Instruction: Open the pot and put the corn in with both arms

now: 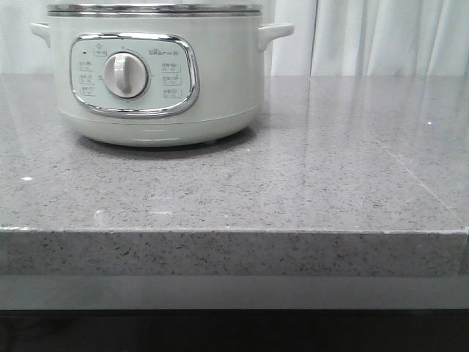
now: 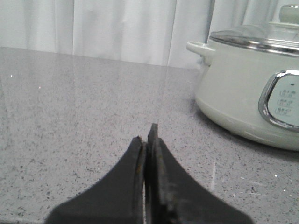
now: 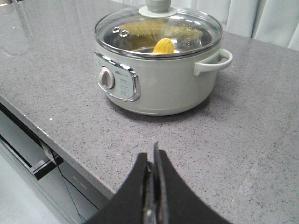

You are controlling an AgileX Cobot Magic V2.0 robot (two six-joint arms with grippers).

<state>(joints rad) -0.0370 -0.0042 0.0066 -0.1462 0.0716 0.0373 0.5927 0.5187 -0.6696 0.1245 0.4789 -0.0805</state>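
The pale grey-green pot (image 1: 157, 81) stands at the back left of the grey stone counter, dial facing front. It also shows in the left wrist view (image 2: 252, 93) and the right wrist view (image 3: 154, 70). A glass lid (image 3: 159, 25) with a round knob sits on the pot. The yellow corn (image 3: 162, 45) lies inside, seen through the lid. My left gripper (image 2: 147, 135) is shut and empty, low over the counter, to the left of the pot. My right gripper (image 3: 152, 154) is shut and empty, near the counter's front edge, apart from the pot. Neither gripper shows in the front view.
The counter (image 1: 293, 191) has a sharp front edge (image 1: 234, 232). White curtains (image 1: 381, 37) hang behind it. A pale grey surface (image 3: 42, 158) shows below the counter edge in the right wrist view.
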